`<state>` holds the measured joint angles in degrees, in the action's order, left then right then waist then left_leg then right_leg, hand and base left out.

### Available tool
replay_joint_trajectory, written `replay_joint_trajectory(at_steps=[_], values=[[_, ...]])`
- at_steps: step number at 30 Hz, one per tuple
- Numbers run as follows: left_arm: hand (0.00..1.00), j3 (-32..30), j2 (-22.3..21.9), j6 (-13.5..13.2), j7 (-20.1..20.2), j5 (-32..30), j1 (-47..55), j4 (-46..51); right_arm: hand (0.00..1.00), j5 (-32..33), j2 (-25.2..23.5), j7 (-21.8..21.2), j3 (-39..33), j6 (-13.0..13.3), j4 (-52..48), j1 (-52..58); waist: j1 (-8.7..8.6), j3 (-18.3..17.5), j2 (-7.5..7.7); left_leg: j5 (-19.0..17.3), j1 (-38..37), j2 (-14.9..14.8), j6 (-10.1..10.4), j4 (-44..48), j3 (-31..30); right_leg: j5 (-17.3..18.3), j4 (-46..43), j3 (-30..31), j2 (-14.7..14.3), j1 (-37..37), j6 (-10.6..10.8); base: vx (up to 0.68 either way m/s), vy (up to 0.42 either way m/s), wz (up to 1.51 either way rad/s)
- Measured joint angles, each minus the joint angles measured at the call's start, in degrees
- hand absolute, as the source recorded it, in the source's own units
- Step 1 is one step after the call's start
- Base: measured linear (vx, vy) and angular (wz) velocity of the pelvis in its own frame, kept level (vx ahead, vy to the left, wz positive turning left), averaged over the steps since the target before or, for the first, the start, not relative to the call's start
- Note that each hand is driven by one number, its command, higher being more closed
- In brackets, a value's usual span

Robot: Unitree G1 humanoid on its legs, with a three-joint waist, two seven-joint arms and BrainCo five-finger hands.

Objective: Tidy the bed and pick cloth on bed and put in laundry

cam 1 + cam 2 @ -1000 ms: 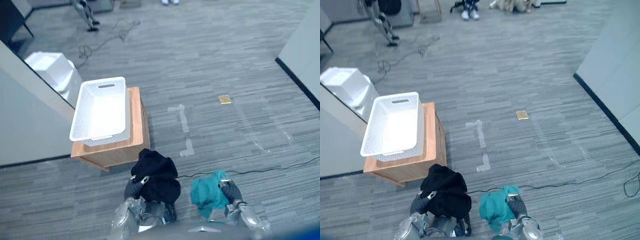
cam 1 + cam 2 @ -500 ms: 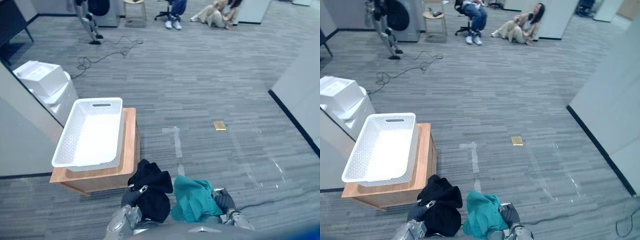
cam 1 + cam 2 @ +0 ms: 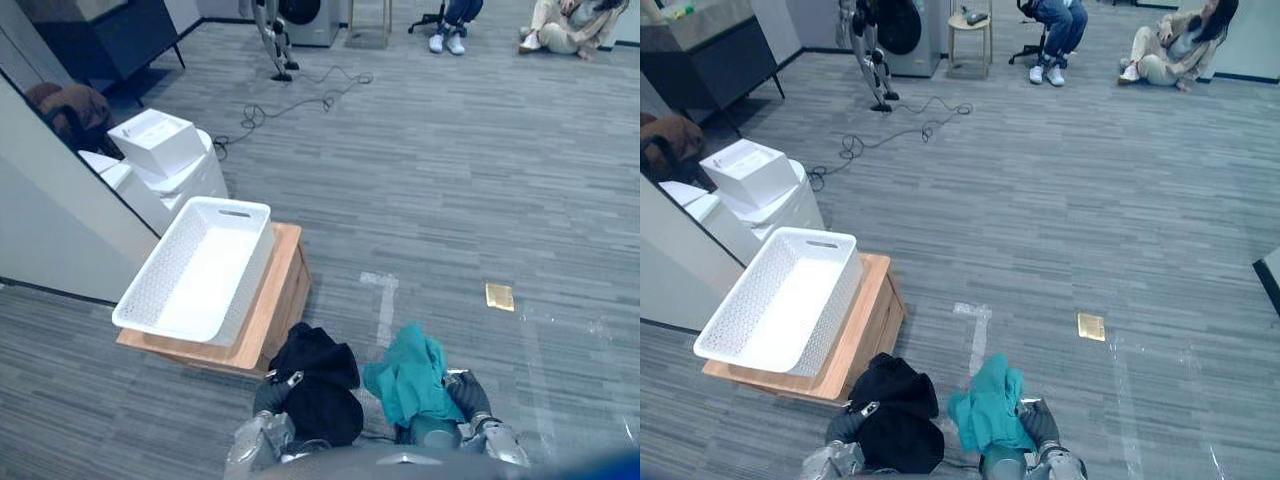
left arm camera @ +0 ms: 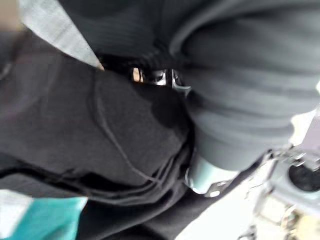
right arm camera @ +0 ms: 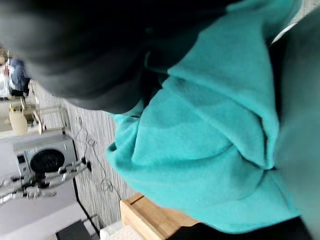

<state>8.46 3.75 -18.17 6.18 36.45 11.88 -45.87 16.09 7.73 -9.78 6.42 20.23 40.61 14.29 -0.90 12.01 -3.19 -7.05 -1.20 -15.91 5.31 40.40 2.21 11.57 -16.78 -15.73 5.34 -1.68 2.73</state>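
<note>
Two cloths are held above the floor: a black cloth (image 3: 318, 385) bunched over the left robot hand (image 3: 272, 392) and a teal cloth (image 3: 408, 370) draped over the right robot hand (image 3: 470, 395). Both grips are closed. Near the black cloth, a white laundry basket (image 3: 160, 285) sits on a low wooden tabletop (image 3: 285, 272).

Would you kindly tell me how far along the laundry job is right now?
Picking looks done: the left hand holds the black cloth, the right hand the teal cloth, both near the white basket on its wooden stand. The basket is empty, so dropping both in remains.
</note>
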Motion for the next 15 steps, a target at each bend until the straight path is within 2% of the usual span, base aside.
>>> replay_joint_trajectory(at_steps=[1,2,4,5,6,7,8,9,10,11,12,13,14,15], values=[[1.00,-0.07,0.43,-0.39,-0.02,0.08,0.60,0.70,1.00,-0.09,0.31,-0.81,0.65,-0.17,0.35,0.07,0.30,0.24,0.42,3.64,2.63,-1.48,0.10,6.12,0.37,0.10,3.04,-0.49,-1.03,3.22,-0.19,0.28,-0.086,0.21],[1.00,-0.03,0.70,-0.38,-0.02,0.16,0.83,1.80,1.00,-0.38,0.34,-1.14,0.65,-0.64,0.47,-0.12,0.48,0.42,0.30,1.03,5.27,-1.95,-0.59,11.00,0.81,0.18,5.04,-1.28,-1.25,5.62,-0.69,0.28,-0.074,0.27],[1.00,0.01,0.62,-0.30,0.11,0.58,0.90,2.50,1.00,-1.11,0.14,-1.37,0.52,-0.87,0.76,-0.47,0.50,0.60,0.14,-3.20,7.80,-1.07,-0.36,12.01,3.52,-0.02,7.45,-2.59,-0.92,8.57,-0.96,0.22,-0.020,0.30],[1.00,0.03,0.66,-0.22,0.14,0.94,0.95,2.72,1.00,-1.84,0.06,-1.53,0.49,-1.09,0.82,-0.64,0.54,0.63,0.24,-5.19,8.38,0.15,-0.24,9.20,6.15,-0.81,8.58,-3.76,-0.18,10.19,-1.42,0.32,0.086,0.48],[1.00,0.39,0.69,0.01,0.12,1.22,1.20,3.44,1.00,-2.27,-0.02,-2.07,0.54,-1.14,0.75,-0.72,0.46,0.66,0.33,-5.98,8.20,2.98,-0.31,-0.67,11.81,-3.64,8.90,-8.50,1.92,11.99,-0.34,0.32,0.119,0.57],[1.00,0.58,0.65,0.12,0.11,1.22,1.42,3.94,1.00,-2.27,0.00,-2.29,0.60,-1.16,0.70,-0.66,0.22,0.54,0.01,-4.82,8.20,4.13,-0.17,-5.93,14.48,-3.23,9.01,-10.01,2.07,12.66,0.21,0.26,0.135,0.86],[1.00,1.07,0.41,0.35,0.15,1.19,1.47,4.34,1.00,-2.31,-0.24,-2.36,0.64,-1.52,0.85,-0.52,-0.10,0.30,0.55,-5.12,6.85,4.85,-3.20,-11.90,20.93,-2.47,9.69,-12.01,2.57,14.03,1.32,0.31,0.114,1.51],[1.00,1.28,0.77,0.68,-0.12,1.24,0.81,4.94,1.00,-2.57,-1.07,-2.36,0.85,-2.21,-0.02,-0.34,-0.99,-0.84,2.50,-3.52,5.46,7.32,-5.44,-18.40,26.98,-3.88,11.16,-14.41,4.05,14.71,2.50,0.33,0.109,1.51],[1.00,1.34,1.10,0.84,-0.25,1.24,0.78,5.41,1.00,-2.87,-1.26,-2.36,0.85,-2.36,-0.76,0.02,-1.14,-0.80,3.09,-3.15,6.11,7.54,-6.26,-18.59,29.24,-4.43,12.27,-14.92,4.37,15.04,3.21,0.46,0.133,1.42],[1.00,1.13,1.47,1.17,-0.32,1.25,0.46,6.47,1.00,-2.94,-2.19,-2.16,0.85,-2.39,-1.71,-1.19,0.11,-0.16,4.07,-3.15,8.15,5.92,-7.10,-12.93,33.89,-6.15,15.31,-15.25,4.42,17.18,3.61,0.26,0.081,0.54],[1.00,0.90,1.76,1.18,-0.32,1.25,0.36,6.49,1.00,-2.97,-2.34,-2.10,0.87,-2.40,-1.88,-1.66,0.64,-0.01,4.15,-4.19,9.02,5.51,-7.26,-10.64,35.28,-6.38,15.46,-15.08,4.45,17.63,3.43,0.29,0.097,0.57],[1.00,0.43,1.73,1.30,-0.36,1.30,0.30,6.01,1.00,-3.28,-1.93,-1.93,0.88,-2.53,-2.85,-2.21,1.52,-0.37,4.40,-6.05,9.59,7.24,-6.47,-12.47,36.02,-5.95,15.11,-15.04,5.29,19.04,3.29,0.19,0.120,0.39],[1.00,0.94,0.49,1.38,-0.33,1.28,1.07,6.28,1.00,-3.80,0.00,-1.71,0.89,-2.95,-3.95,-1.83,1.43,-1.53,2.40,-5.39,7.64,9.58,-11.82,-20.24,35.53,-4.57,12.84,-14.47,5.75,18.99,4.35,0.22,0.172,0.38],[1.00,1.04,0.10,1.32,-0.32,1.17,1.42,6.61,1.00,-4.18,0.15,-1.60,1.07,-3.38,-3.81,-2.45,1.87,-1.91,2.64,-6.33,6.86,10.73,-12.46,-21.06,35.67,-3.23,10.55,-13.72,6.69,18.83,5.68,0.25,0.205,0.27]])
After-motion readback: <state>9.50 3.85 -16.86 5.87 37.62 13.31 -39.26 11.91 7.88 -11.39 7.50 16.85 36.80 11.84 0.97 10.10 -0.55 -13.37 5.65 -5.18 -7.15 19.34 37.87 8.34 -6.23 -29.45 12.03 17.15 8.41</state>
